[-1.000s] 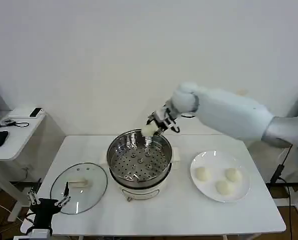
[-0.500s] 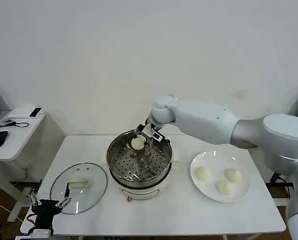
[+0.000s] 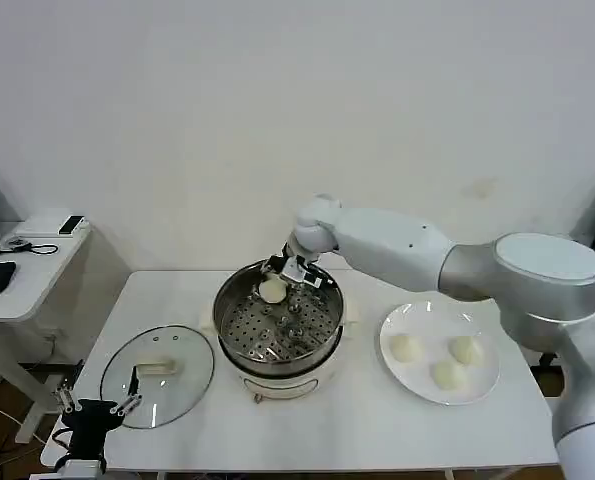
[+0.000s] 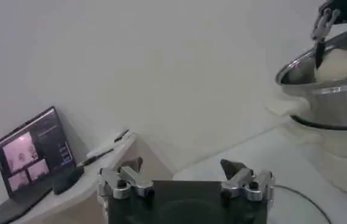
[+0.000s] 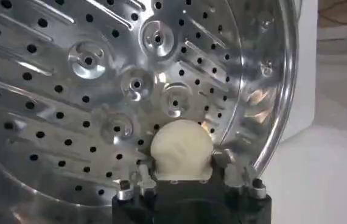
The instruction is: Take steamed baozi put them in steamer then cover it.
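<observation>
My right gripper (image 3: 277, 277) is open around one steamed baozi (image 3: 272, 290) low inside the steamer (image 3: 239, 345), near the far rim. In the right wrist view the creamy bun (image 5: 181, 149) sits between the fingers on the perforated tray (image 5: 88, 91). Three more baozi (image 3: 405, 347) lie on a white plate (image 3: 397, 375) to the right of the steamer. The glass cover (image 3: 157, 372) lies flat on the table to the steamer's left. My left gripper (image 3: 97, 410) is parked open beside the cover at the table's front left corner, holding nothing (image 4: 184, 173).
A side desk (image 3: 22, 270) with a mouse and small devices stands to the left of the table, and a laptop (image 4: 33, 149) shows on it in the left wrist view. The white wall runs close behind the table.
My right gripper has carried the baozi from above the steamer's far rim down and to the left into the pot. The left arm has not moved.
</observation>
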